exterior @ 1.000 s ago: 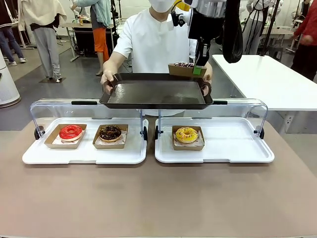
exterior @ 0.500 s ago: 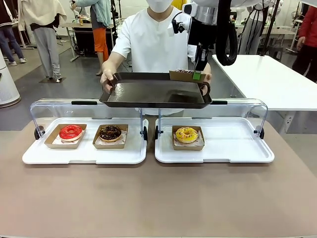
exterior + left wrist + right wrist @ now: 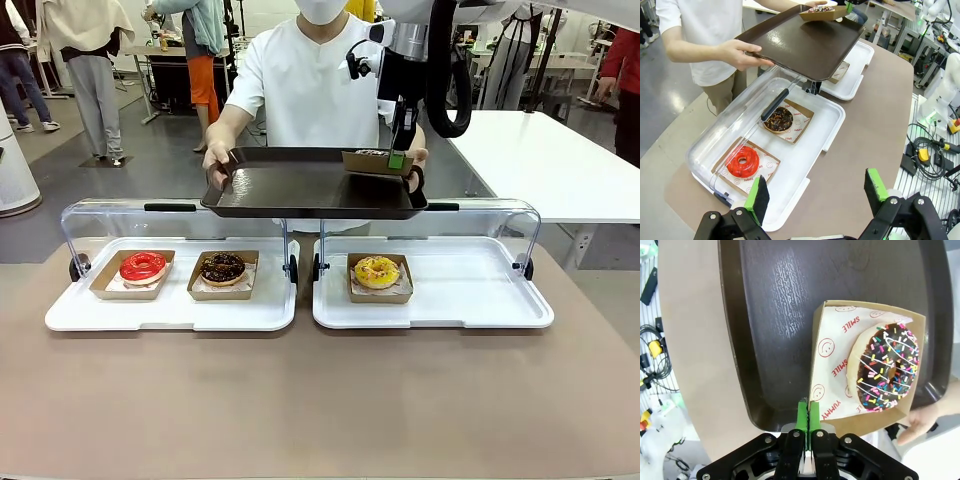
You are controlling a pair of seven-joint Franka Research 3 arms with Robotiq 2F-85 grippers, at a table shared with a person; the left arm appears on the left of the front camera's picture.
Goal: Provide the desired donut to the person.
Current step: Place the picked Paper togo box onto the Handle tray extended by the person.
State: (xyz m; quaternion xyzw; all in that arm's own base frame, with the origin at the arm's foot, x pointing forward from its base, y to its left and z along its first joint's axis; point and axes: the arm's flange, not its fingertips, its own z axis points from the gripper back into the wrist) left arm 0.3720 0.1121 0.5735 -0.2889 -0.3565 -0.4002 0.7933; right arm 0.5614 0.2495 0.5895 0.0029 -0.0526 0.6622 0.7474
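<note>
You have a chocolate-glazed donut point(image 3: 887, 367) with white stripes and rainbow sprinkles in a tan cardboard box point(image 3: 870, 308). Its white paper liner point(image 3: 832, 375) bears red smileys. The serving tray point(image 3: 300, 188) is dark brown and the bench point(image 3: 300, 400) taupe. Your other choices are a glossy red donut point(image 3: 143, 266), a dark chocolate donut point(image 3: 222, 267) and a yellow donut point(image 3: 377, 271).
</note>
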